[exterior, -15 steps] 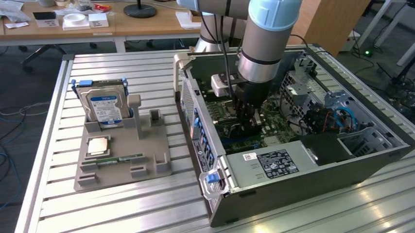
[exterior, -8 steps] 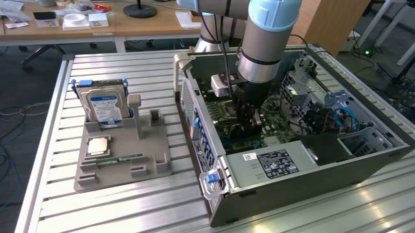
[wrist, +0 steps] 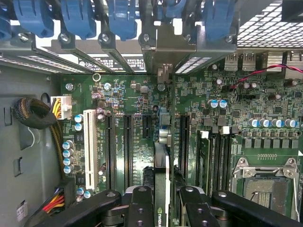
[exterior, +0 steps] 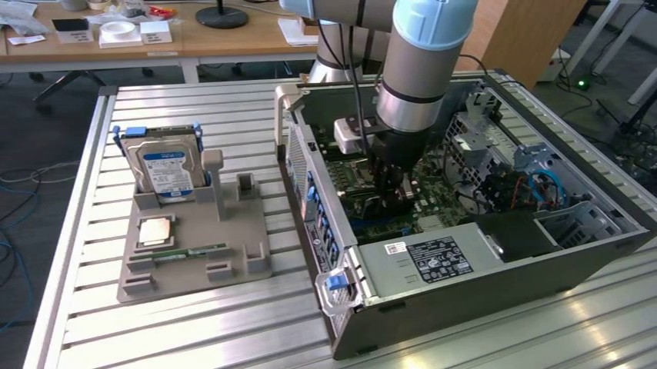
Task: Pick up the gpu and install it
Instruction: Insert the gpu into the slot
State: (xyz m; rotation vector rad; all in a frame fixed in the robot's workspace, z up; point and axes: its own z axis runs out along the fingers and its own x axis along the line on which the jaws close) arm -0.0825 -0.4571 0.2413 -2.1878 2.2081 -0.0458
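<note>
Plainly the tool [wrist: 161, 201] is clamped on the gpu [wrist: 161, 163], held edge-on over the motherboard [wrist: 227, 123].

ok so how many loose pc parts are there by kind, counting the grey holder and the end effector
hard drive: 1
cpu: 1
ram stick: 1
gpu: 1
total: 4

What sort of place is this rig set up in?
Probably a robotics lab or workshop: a slotted aluminium table carrying an open computer case, wooden desks behind, loose cables on the floor.
</note>
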